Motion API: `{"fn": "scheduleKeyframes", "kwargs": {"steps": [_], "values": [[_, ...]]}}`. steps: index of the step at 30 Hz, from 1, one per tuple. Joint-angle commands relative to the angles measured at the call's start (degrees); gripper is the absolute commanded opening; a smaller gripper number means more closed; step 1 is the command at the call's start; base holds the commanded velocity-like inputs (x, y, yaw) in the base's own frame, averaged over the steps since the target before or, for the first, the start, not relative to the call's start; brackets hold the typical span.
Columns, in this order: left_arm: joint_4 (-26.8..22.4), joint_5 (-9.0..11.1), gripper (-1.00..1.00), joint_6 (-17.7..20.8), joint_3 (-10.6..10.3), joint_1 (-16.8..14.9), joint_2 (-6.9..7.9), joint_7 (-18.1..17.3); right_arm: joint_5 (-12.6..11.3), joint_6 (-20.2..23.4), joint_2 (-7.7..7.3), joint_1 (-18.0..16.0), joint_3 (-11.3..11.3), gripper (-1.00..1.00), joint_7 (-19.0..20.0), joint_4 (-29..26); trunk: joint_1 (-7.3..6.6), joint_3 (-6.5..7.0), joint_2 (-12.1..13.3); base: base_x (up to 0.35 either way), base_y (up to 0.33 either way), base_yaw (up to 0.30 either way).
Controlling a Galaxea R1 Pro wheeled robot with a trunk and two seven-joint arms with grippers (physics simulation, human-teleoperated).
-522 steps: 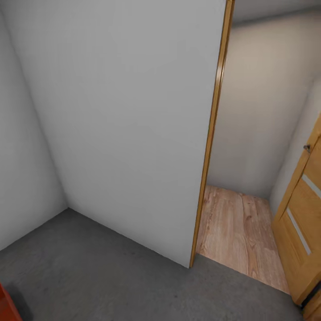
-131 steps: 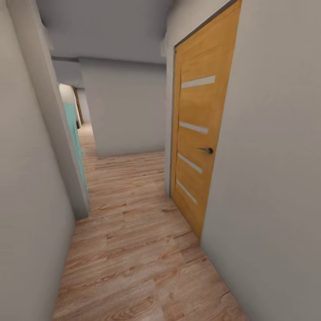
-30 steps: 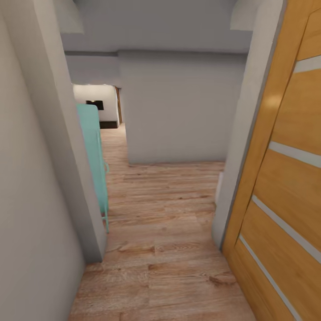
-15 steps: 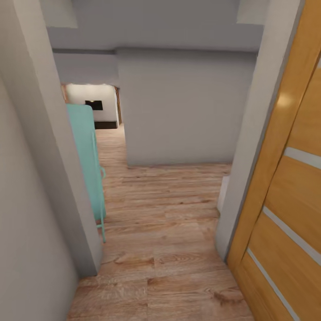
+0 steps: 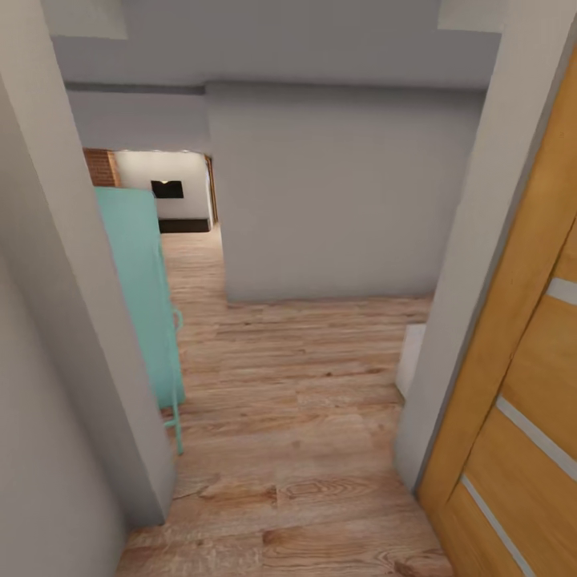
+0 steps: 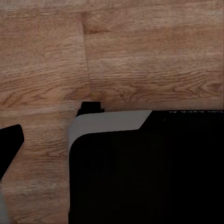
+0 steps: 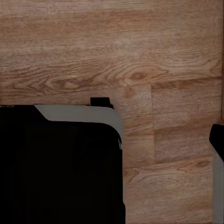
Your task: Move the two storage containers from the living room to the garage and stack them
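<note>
The living room (image 5: 164, 188) looms nearer down the hallway than before; both hands' grip unreadable.

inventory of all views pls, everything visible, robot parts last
wood floor: one, light plank, runs down the hallway; also under both wrist cameras.
teal ironing board: one, left of the hallway, standing folded past the near wall corner.
wooden door: one, orange-brown with pale stripes, right edge.
grey wall: one block straight ahead, passage to its left.
brick: red patch, far left opening.
dark panel: one, black, on the far white wall.
robot base: black with grey trim, over the floor in both wrist views.
</note>
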Motion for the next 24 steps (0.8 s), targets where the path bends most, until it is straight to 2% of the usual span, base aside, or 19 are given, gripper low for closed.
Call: {"fn": "scheduleKeyframes", "kwargs": {"steps": [1, 24], "values": [[0.0, 0.0, 1.0, -0.1, 0.1, 0.0, 0.01, -0.1, -0.4, -0.2, 0.06, 0.0, 0.5, 1.0, 0.0, 0.2, 0.04, -0.07, 0.0, 0.321, 0.0, 0.0], [0.0, 0.0, 1.0, -0.1, 0.1, 0.0, 0.01, -0.1, -0.4, -0.2, 0.06, 0.0, 0.5, 1.0, 0.0, 0.2, 0.04, -0.07, 0.0, 0.321, 0.0, 0.0]]}}
